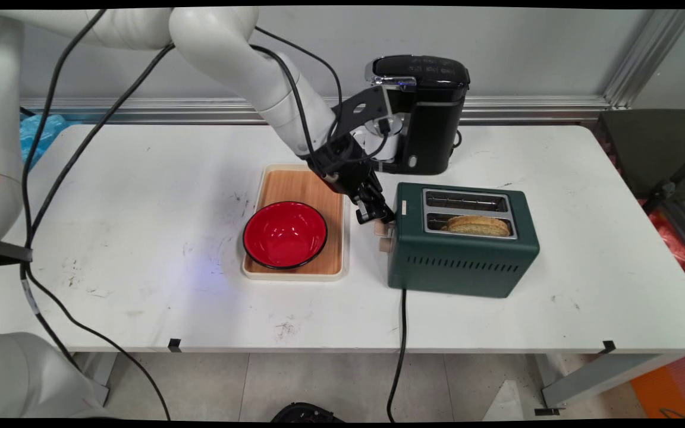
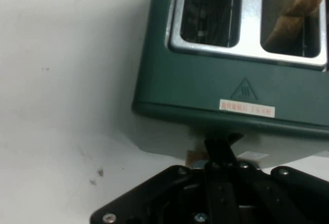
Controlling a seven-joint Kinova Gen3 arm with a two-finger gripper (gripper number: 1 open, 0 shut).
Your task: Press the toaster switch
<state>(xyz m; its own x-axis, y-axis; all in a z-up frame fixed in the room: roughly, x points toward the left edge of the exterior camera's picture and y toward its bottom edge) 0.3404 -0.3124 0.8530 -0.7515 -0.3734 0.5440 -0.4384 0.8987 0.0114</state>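
The green toaster (image 1: 461,249), with a bread slice (image 1: 477,225) in its near slot, is met at its left end by the gripper (image 1: 380,215). The fingers (image 2: 220,154) are seen clenched together above the lever. A red bowl (image 1: 285,234) is set on a wooden tray (image 1: 301,184) to the left of the fingers.

Dark green toaster (image 1: 461,255) with a row of thin vertical vent slits along its near side, silvery metal around the two slots, a golden-brown slice of toast (image 1: 477,225) in the nearer one, and a small white label with red lettering beside a faint triangular mark on its top. Glossy red bowl (image 1: 285,234) rimmed in black, on a tray (image 1: 276,274) of pale wood grain framed in cream. Black gripper (image 1: 376,215) on a white arm, black coffee machine (image 1: 423,113) with chrome trim, and a white table (image 1: 140,238) flecked with dark scuffs.
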